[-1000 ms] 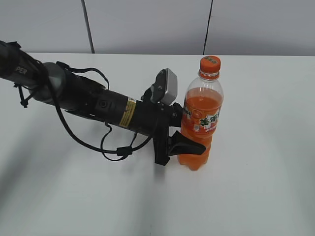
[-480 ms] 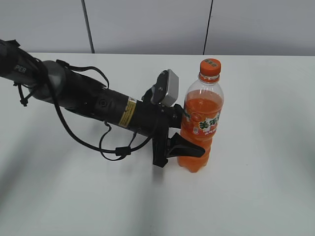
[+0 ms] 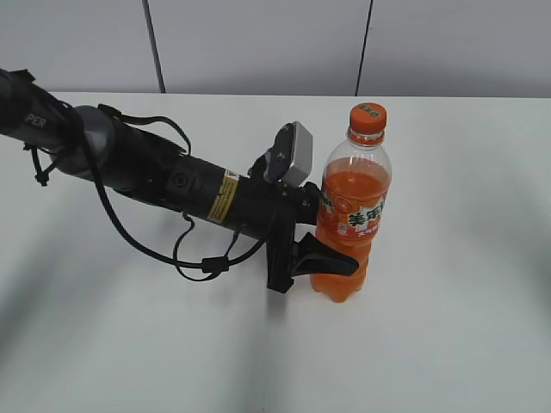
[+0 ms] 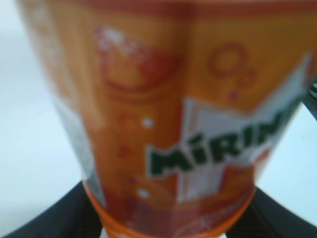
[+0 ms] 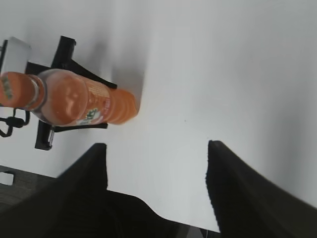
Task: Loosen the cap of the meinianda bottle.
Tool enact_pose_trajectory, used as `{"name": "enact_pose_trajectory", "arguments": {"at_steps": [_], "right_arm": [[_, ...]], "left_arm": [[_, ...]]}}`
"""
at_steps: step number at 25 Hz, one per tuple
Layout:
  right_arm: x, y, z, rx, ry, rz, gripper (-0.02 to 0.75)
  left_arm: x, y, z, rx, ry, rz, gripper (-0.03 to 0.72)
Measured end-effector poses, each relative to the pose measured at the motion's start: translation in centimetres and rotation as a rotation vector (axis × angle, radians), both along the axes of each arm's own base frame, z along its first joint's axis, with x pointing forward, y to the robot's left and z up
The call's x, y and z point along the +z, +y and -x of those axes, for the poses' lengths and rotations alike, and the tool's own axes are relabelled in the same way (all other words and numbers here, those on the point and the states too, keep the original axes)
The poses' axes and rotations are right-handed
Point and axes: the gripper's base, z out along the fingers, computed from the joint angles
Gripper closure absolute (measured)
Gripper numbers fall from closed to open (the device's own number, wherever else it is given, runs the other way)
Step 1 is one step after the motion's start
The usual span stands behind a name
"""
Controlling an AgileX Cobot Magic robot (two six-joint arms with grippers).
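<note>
The meinianda bottle (image 3: 349, 215) stands upright on the white table (image 3: 448, 344), holding orange drink, with its orange cap (image 3: 368, 117) on top. My left gripper (image 3: 336, 248) is shut on the bottle's lower body, one black finger in front and one behind. In the left wrist view the label (image 4: 168, 124) fills the frame, with the fingers (image 4: 49, 218) at both lower corners. The right wrist view looks down on the bottle (image 5: 84, 104) and cap (image 5: 12, 89) from far off. My right gripper (image 5: 156, 148) is open and empty, well apart from the bottle, and is out of the exterior view.
The left arm (image 3: 172, 181) with its cables lies low across the table's left half. A grey panelled wall (image 3: 258, 43) stands behind the table. A table edge shows at the bottom left of the right wrist view (image 5: 20, 181).
The left gripper and the bottle have barely moved since one second ago. Only my right gripper, out of the exterior view, has moved in the last half second.
</note>
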Motion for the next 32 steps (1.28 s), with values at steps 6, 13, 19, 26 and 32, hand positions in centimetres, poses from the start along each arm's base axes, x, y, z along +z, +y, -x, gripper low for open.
{"name": "enact_pose_trajectory", "arguments": {"at_steps": [6,13,19,26,32], "right_arm": [[1.7,2.9,-1.5,0.113,-0.051,0.006,0.267],[1.4,9.7,-2.7,0.284,-0.026,0.024,0.267],[-0.9,13.3,-3.0,0.369,0.039,0.073,0.267],[-1.8,14.2,-3.9,0.380,0.054,0.108,0.267],[-1.9,14.9,-4.9,0.381,0.048,0.109,0.267]], "left_arm": [[0.0,0.0,0.0,0.000,0.001,0.000,0.279],[0.0,0.0,0.0,0.000,0.001,0.000,0.279],[0.0,0.0,0.0,-0.001,0.001,0.001,0.279],[0.0,0.0,0.0,-0.002,0.000,0.001,0.279],[0.0,0.0,0.0,-0.002,0.000,0.001,0.279]]}}
